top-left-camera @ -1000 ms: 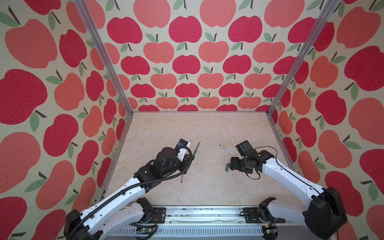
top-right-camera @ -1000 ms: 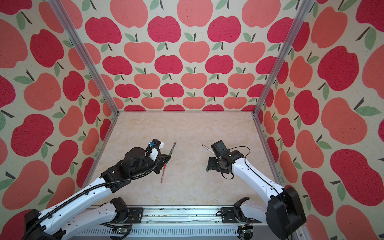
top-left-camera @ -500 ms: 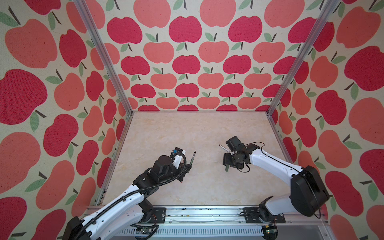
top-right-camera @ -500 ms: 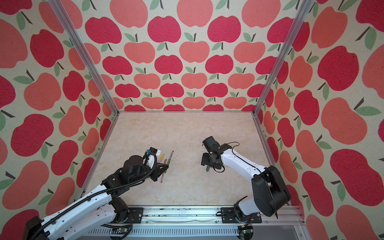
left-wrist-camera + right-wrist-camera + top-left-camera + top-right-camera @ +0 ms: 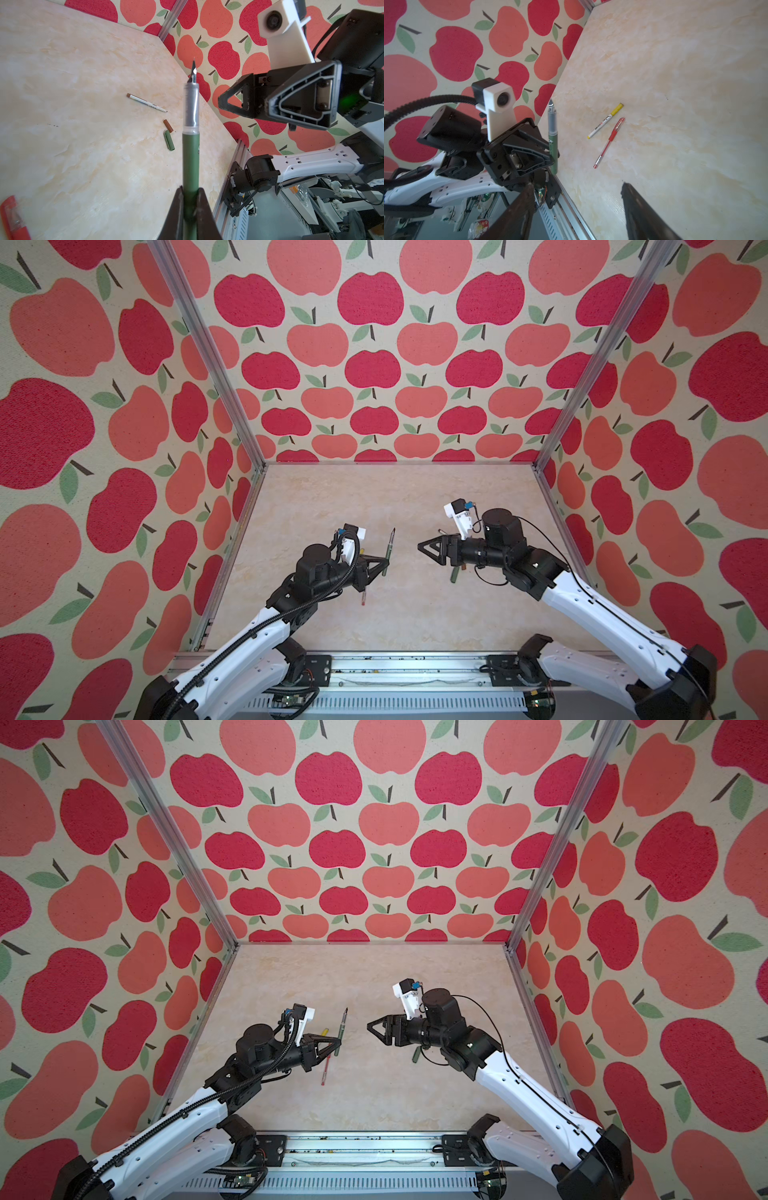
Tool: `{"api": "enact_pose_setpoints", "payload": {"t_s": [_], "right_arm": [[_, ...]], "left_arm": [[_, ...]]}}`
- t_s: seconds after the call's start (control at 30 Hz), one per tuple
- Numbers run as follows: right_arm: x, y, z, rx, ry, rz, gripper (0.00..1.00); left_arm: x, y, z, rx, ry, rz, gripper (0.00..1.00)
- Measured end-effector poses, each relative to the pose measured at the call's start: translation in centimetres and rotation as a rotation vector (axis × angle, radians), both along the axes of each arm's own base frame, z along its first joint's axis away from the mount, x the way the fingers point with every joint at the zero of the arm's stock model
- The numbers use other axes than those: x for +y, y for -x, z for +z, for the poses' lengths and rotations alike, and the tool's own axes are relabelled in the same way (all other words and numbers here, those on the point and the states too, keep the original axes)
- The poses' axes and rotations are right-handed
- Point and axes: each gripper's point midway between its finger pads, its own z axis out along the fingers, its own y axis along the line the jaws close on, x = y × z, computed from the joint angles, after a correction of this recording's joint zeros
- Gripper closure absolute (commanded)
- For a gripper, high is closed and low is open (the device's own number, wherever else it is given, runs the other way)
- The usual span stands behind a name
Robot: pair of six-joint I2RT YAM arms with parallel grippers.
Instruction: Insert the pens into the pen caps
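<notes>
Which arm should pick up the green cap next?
Right. The right fingers are open and empty, and the green cap lies on the table close by. The left fingers are shut on the green pen, so they're busy.

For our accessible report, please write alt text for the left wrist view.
The left tool grips a dark green pen, nib bare, with the open right tool opposite. On the table beyond lie a green cap, a brown cap and a white pen.
</notes>
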Motion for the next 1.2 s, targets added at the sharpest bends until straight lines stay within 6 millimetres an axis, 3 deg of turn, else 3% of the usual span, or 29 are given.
{"api": "enact_pose_setpoints", "payload": {"t_s": [0.17,0.4,0.6,0.83,1.13,1.2], "right_arm": [[2.3,1.4,-0.9,-0.013,0.016,0.108,0.30],[4.9,0.0,-1.4,-0.025,0.020,0.143,0.33],[6.2,-0.4,-0.3,-0.057,-0.016,0.166,0.52],[6.7,-0.5,-0.9,-0.048,-0.005,0.169,0.72],[6.7,-0.7,-1.0,-0.050,0.001,0.152,0.83],[6.6,-0.8,-1.0,-0.052,0.003,0.147,0.85]], "left_arm": [[-0.6,0.1,-0.1,0.033,0.014,-0.034,1.00],[-1.2,0.5,0.8,0.018,0.028,-0.063,1.00],[-1.4,0.7,0.6,0.022,0.024,-0.068,1.00],[-1.8,0.5,0.1,0.031,0.018,-0.075,1.00],[-2.1,0.3,0.5,0.010,0.031,-0.079,1.00],[-2.1,0.3,0.5,0.009,0.031,-0.077,0.94]]}}
